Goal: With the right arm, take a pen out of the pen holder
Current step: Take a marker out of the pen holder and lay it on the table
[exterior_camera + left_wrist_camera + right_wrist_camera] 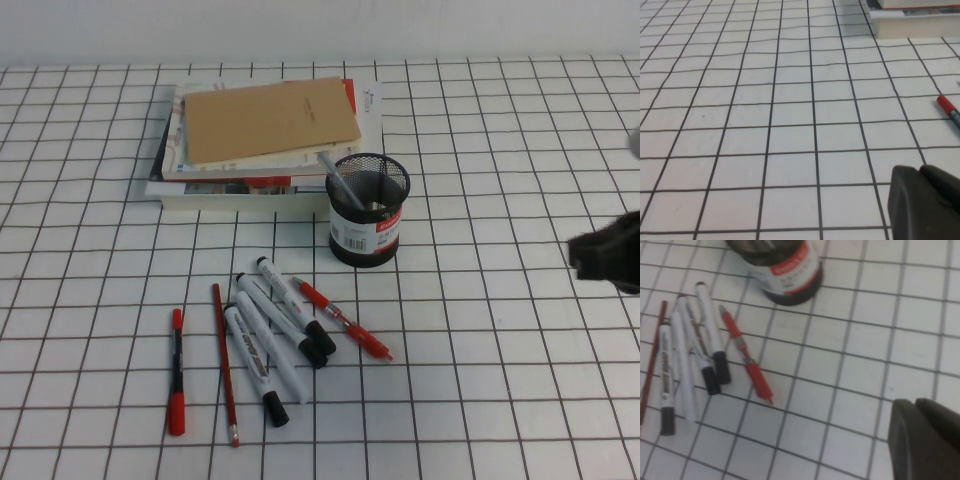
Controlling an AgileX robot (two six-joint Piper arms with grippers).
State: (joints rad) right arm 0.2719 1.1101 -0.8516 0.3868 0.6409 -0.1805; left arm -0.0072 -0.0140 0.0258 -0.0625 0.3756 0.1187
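The right gripper hangs at the right, well apart from the mesh pen holder, jaws together. It should open, pinch the grey pen leaning at the holder's far-left rim, and lift along its tilt. The left gripper is low over the bench, jaws together.

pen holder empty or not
Not empty: a grey pen stands in the pen holder. Right pincer, shut, at table's right; left pincer over the table, left of pens.
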